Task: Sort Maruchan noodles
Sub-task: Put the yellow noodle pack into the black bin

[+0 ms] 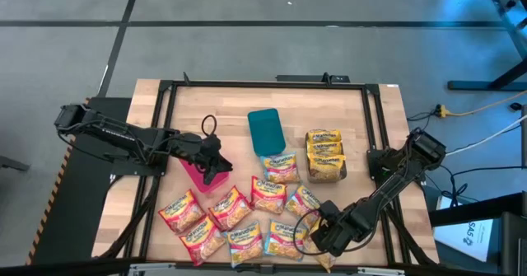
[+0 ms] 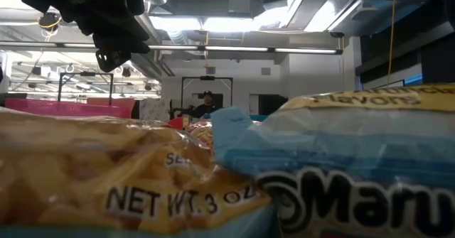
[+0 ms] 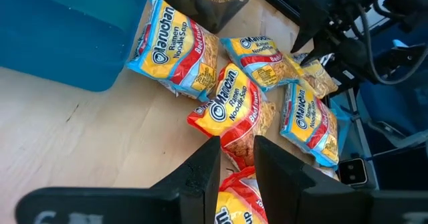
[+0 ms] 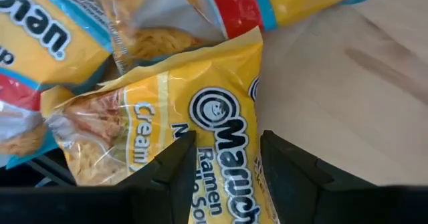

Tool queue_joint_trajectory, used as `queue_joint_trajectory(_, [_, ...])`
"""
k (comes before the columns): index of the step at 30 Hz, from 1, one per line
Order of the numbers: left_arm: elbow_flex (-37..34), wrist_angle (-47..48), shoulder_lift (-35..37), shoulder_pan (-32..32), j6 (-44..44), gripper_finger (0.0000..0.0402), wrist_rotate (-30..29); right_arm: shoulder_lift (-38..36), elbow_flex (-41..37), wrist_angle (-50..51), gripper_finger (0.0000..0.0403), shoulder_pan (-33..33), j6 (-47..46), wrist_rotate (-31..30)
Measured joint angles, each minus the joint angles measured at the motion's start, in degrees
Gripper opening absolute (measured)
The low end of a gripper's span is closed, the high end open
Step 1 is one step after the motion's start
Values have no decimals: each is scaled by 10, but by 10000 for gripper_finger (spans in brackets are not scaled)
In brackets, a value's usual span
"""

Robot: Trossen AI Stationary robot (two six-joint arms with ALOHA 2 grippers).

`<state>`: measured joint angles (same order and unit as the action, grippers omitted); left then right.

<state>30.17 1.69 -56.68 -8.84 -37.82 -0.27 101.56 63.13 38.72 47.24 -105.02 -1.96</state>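
Note:
Several Maruchan packets [image 1: 247,214] in red, yellow and light-blue wrappers lie flat on the near part of the table. More yellow ones are stacked in a dark bin [image 1: 325,154]. My left gripper [image 1: 218,170] hangs open and empty over the pink bin [image 1: 191,174], and in the left wrist view [image 3: 237,142] a red packet [image 3: 231,114] lies on the wood beyond the fingers. My right gripper [image 1: 323,236] is open near the table's near right corner, its fingers [image 4: 227,138] on either side of a yellow packet [image 4: 200,110]. My right gripper comes down from above on the yellow packet, and the end with the Maruchan logo shows between the open fingers. The packet lies flat on the table. I cannot tell whether the fingers touch it.
A teal bin [image 1: 266,130] stands at mid table, far of the packets. A black frame [image 1: 263,83] runs around the wooden top. Two packets [image 2: 106,174] fill the low view right in front of its camera. Bare wood [image 1: 222,103] lies at the far left.

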Motion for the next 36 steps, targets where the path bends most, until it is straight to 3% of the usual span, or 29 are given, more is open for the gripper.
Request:
queue_joint_trajectory(8, [0, 0, 0, 0, 0, 85, 9, -1, -6, -18, 147, 0, 2, -2])
queue_joint_trajectory(20, [0, 0, 0, 0, 0, 85, 8, -3, -6, -17, 7, -2, 3, 23])
queue_joint_trajectory(27, [0, 0, 0, 0, 0, 85, 4, -15, -3, 3, 2, -1, 5, 29])
queue_joint_trajectory(36, [0, 0, 0, 0, 9, 85, -11, -79, 65, 180, 1, -13, 23, 25])
